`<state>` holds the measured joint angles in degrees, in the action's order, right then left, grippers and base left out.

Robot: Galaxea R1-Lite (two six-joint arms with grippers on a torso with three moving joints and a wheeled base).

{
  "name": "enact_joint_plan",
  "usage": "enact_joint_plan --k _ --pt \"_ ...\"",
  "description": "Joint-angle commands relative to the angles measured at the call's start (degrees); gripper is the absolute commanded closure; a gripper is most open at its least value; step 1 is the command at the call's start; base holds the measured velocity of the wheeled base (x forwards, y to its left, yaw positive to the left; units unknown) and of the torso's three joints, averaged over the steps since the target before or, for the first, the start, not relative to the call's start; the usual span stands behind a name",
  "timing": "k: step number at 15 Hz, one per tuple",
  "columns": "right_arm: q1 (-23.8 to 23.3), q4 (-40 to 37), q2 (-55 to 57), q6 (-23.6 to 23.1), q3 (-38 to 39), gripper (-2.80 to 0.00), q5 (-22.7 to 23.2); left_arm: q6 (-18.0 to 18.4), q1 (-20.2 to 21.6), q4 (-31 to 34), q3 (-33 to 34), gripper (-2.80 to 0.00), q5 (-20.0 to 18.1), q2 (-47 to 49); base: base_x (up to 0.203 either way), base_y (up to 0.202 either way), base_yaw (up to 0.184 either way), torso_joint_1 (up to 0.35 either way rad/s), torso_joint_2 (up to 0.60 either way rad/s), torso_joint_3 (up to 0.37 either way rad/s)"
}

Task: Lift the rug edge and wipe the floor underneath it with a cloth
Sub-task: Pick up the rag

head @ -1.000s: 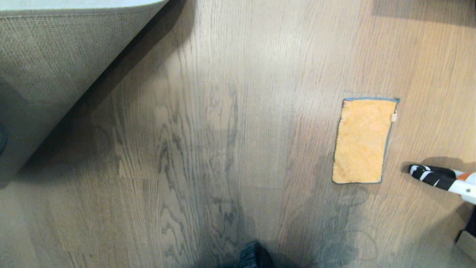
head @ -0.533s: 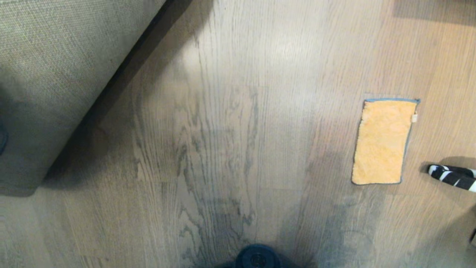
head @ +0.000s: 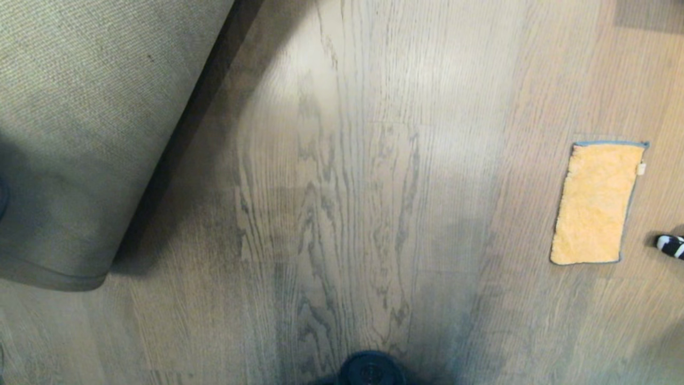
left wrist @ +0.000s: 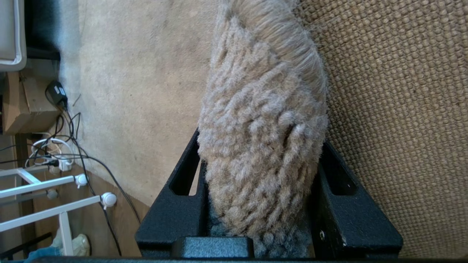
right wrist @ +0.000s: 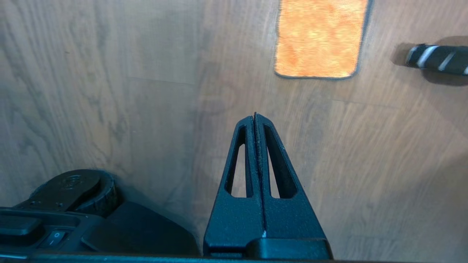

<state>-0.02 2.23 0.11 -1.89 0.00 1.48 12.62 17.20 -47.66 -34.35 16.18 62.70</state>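
**Ana:** Gripping the rug edge (left wrist: 261,146), the left gripper (left wrist: 259,204) has its black fingers (left wrist: 175,215) clamped on either side of the thick pile; the coarse tan backing (head: 80,123) faces up, folded over at the left of the head view.

**Ben:** And the cloth?

**Ana:** The orange cloth (head: 596,206) lies flat on the floor (head: 347,187), far right, well apart from the rug. Just beside it is a black-and-white striped object (head: 670,246).

**Ben:** The other arm?

**Ana:** The right gripper (right wrist: 255,120) hangs above bare floor near the cloth, fingers pressed together, holding nothing.
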Motion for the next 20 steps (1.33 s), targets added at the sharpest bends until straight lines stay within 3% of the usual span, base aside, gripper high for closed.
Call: enact_joint_plan --k 1,20 --pt "0.02 0.02 -0.02 -0.04 0.00 0.00 0.02 0.16 0.03 -0.15 -0.02 0.00 0.17 -0.05 0.000 0.000 0.000 0.000 0.00 0.000" --pt "0.02 0.05 -0.02 -0.04 0.00 0.00 0.02 0.30 -0.50 -0.10 4.62 0.00 -0.01 -1.88 0.000 0.000 0.000 0.000 0.00 0.000"
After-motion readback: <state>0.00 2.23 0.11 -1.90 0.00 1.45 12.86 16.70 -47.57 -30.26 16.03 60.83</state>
